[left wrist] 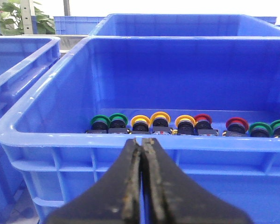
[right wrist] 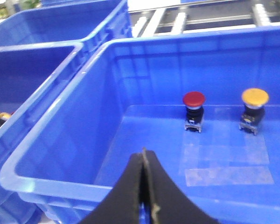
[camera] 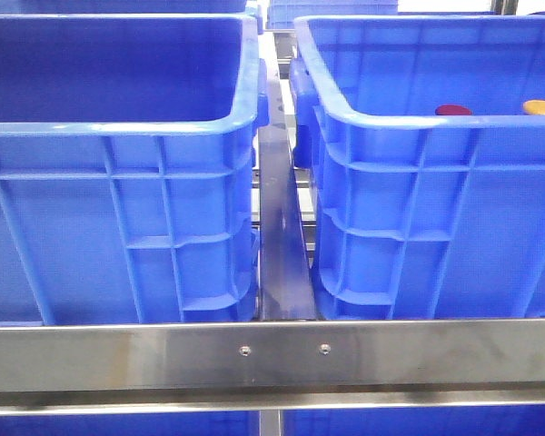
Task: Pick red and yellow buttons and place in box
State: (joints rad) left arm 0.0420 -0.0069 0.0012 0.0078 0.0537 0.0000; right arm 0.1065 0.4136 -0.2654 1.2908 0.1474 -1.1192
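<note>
A: Front view, entry one. Two blue crates side by side on the rack, a steel rail (camera: 272, 354) across the near edge and a dark metal strip (camera: 280, 245) running between them. Left crate (camera: 118, 236) shows only bare inner wall from here.

B: And the right crate (camera: 436, 227)?

A: Red button (camera: 452, 111) and yellow button (camera: 541, 107) just peek over its near rim, red to the left of yellow, apart from each other. The right wrist view shows both standing upright on the crate floor near the far wall, dome caps on dark bodies with metal bases.

B: Right gripper (right wrist: 143, 186)?

A: Jaws pressed together, nothing between them, poised outside the near rim of that crate.

B: Left side?

A: Left gripper (left wrist: 141, 182) likewise closed and empty, sitting outside the near wall of a crate that holds a row of push buttons (left wrist: 186, 125) with green, yellow and red rings, lined up on the floor.

B: Is that crate the left one from the front view?

A: Probably, though the front camera cannot see its floor, so unconfirmed.
</note>
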